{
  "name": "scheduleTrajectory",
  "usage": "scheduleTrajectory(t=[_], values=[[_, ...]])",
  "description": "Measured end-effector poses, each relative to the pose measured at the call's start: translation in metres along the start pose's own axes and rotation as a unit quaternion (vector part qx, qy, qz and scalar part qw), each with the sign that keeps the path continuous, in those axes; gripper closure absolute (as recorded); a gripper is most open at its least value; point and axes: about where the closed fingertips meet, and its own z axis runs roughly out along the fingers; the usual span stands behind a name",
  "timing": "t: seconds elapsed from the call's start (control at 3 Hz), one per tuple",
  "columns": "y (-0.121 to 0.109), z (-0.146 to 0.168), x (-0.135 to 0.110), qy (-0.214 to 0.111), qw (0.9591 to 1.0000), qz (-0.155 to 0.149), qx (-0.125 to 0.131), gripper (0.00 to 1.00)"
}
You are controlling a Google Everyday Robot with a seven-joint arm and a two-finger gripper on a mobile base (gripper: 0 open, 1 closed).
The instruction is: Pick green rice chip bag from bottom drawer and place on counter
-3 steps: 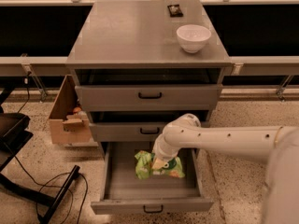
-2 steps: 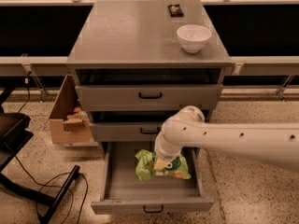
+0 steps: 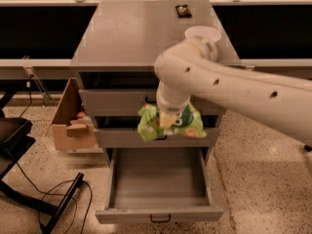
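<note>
The green rice chip bag (image 3: pixel 194 125) hangs above the open bottom drawer (image 3: pixel 158 182)
The hand (image 3: pixel 168 119) pinches it below the counter's (image 3: pixel 131 33) front edge, level with the middle drawer front (image 3: pixel 122 136); a white bowl (image 3: pixel 202 32) sits near the counter's right edge.

One camera looks from high in front of the cabinet, tilted down and facing it squarely — the counter (image 3: pixel 126 38) above, the open bottom drawer (image 3: pixel 156 179) below. The arm crosses close by from the right; its gripper (image 3: pixel 168 120) clutches the green rice chip bag (image 3: pixel 195 126) before the middle drawer
</note>
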Motion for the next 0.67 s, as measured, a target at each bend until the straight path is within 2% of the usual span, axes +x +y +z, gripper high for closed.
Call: scheduleTrajectory(t=[0.33, 0.67], values=[[-0.054, -0.036, 0.002, -0.001, 0.9992, 0.014, 0.037, 1.00], [-0.084, -0.064, 0.010, 0.004, 0.9949, 0.036, 0.094, 1.00]])
